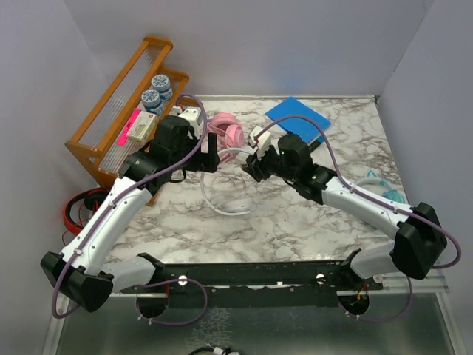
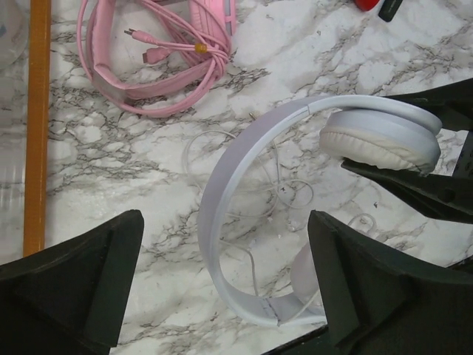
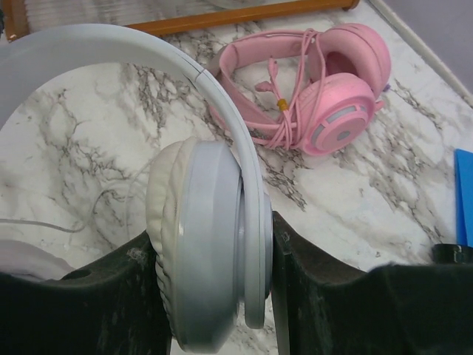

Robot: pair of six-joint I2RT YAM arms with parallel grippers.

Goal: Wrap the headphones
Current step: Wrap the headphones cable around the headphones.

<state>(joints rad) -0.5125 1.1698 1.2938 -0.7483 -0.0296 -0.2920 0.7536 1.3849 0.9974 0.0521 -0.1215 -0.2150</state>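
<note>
One ear cup of the white headphones (image 3: pixel 203 237) sits clamped between the fingers of the right gripper (image 3: pixel 214 303), with the headband arching up and to the left. The left gripper (image 2: pixel 222 296) is spread wide and grasps nothing; the headband lies between its fingers. The pink headphones (image 2: pixel 148 66) rest beyond both.

White headphones (image 2: pixel 213 207), one earcup in right hand (image 3: pixel 214 259); pink pair (image 3: pixel 332 111) flat, cord bundled.
</note>
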